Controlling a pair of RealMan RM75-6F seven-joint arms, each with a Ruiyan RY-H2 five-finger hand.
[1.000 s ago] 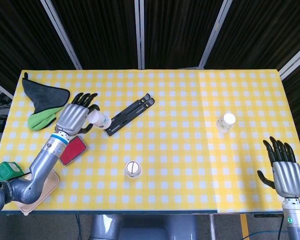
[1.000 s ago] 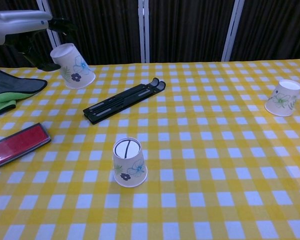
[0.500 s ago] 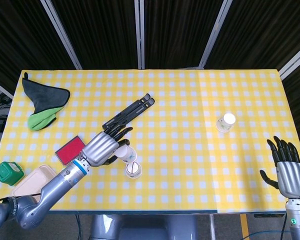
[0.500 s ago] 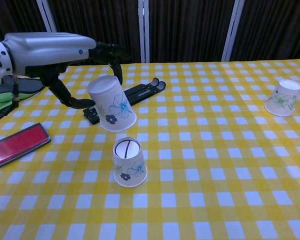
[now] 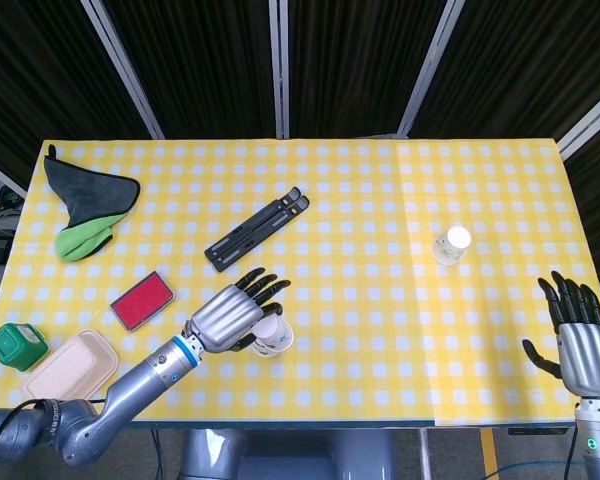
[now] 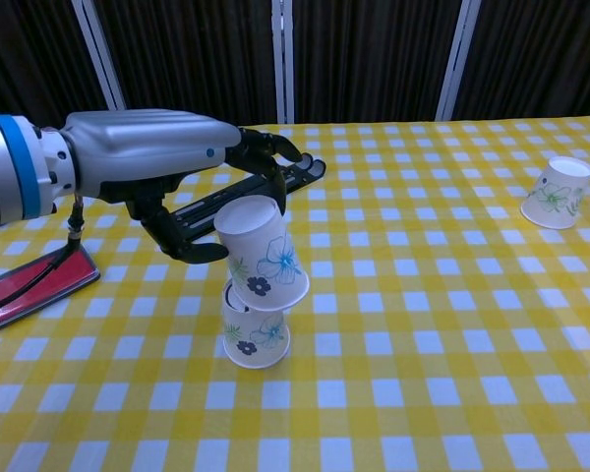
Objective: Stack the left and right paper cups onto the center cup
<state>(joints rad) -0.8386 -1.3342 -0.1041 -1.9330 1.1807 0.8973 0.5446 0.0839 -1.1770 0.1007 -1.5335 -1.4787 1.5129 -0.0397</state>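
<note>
My left hand point(image 6: 167, 162) point(image 5: 230, 315) holds a flowered white paper cup point(image 6: 263, 254) upside down and tilted, right over the center cup point(image 6: 255, 336). The held cup's rim overlaps the top of the center cup, which stands upside down on the yellow checked table point(image 6: 423, 324). In the head view the held cup point(image 5: 271, 338) mostly covers the center one. The right cup point(image 6: 555, 193) point(image 5: 451, 245) stands upside down far to the right. My right hand point(image 5: 578, 344) is at the table's right front edge, fingers spread, holding nothing.
A black folding stand point(image 5: 257, 229) point(image 6: 241, 201) lies behind the cups. A red flat case point(image 5: 141, 299) point(image 6: 31, 283) lies to the left. A green and dark cloth point(image 5: 88, 211), a beige tray point(image 5: 68, 366) and a green box point(image 5: 13, 344) sit along the left side.
My left hand carried the cup from the table's left side toward the front, down onto the top of the center cup. The right hand barely shifted.
</note>
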